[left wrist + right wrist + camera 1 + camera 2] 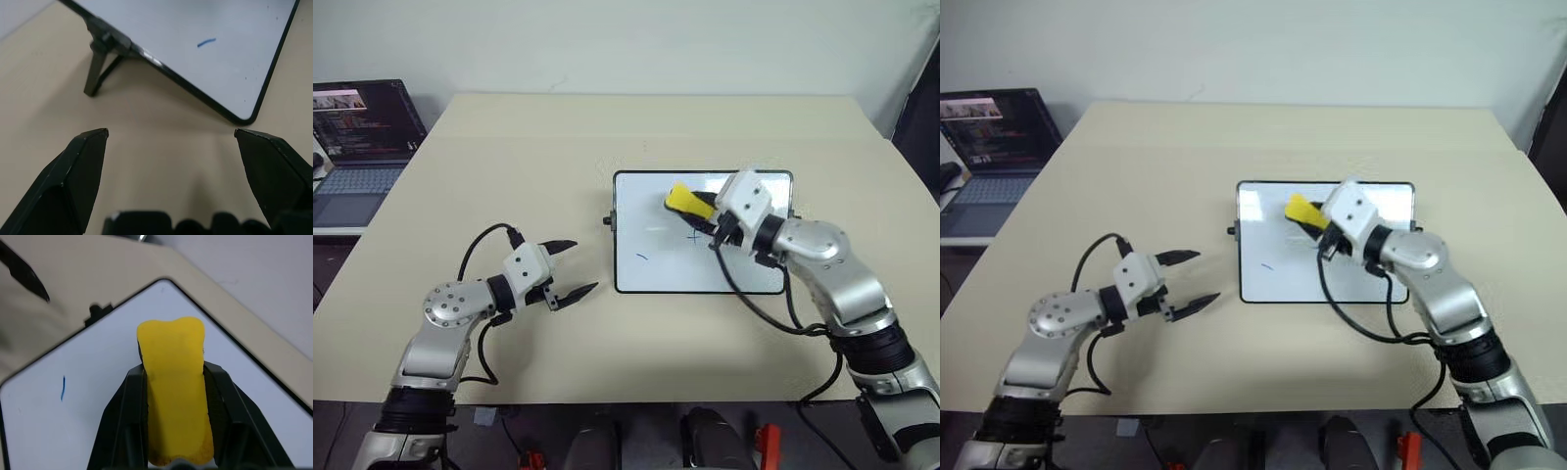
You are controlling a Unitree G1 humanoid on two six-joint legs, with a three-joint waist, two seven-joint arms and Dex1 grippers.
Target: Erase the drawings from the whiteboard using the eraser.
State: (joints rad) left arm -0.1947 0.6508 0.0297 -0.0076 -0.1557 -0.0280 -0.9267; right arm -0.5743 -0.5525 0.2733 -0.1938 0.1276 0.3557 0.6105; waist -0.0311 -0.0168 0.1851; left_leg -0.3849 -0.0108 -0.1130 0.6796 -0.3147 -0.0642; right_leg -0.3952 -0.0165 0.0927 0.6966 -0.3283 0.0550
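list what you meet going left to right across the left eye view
laptop → left gripper, open over the bare table → whiteboard with a short blue dash → eraser, clamped in the right gripper above the board

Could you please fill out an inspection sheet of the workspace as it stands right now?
Surface: beige table, whiteboard lying on it.
Job's things: yellow eraser held over the board; blue dash and a small plus mark unerased.
Clutter: nothing seen.
Grippers: right gripper shut on the eraser; left gripper open, empty, beside the board.
Cables: black cable looping from the right arm across the board's corner.
Surroundings: open laptop off the table's left.
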